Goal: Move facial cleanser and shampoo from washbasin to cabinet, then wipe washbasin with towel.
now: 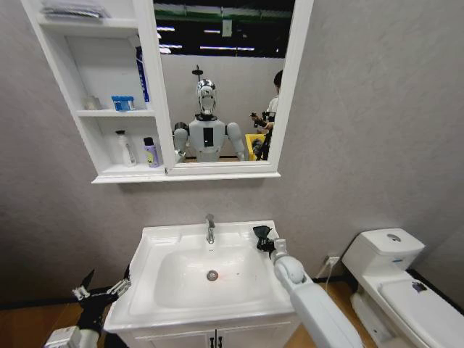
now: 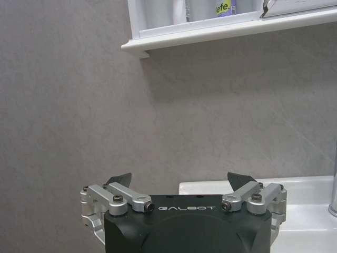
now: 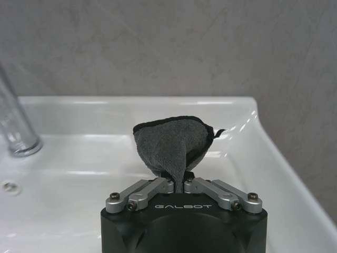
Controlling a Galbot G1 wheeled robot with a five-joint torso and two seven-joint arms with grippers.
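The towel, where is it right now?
The towel is pinched in the right gripper, over the back right corner of the washbasin, to the right of the tap.

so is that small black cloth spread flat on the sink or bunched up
Bunched up. The small black rumpled towel is pinched in the right gripper, standing puckered over the white ceramic washbasin rather than spread.

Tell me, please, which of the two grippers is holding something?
The right gripper, over the washbasin beside the tap, is shut on the black towel. The left gripper, left of the basin, is open and empty.
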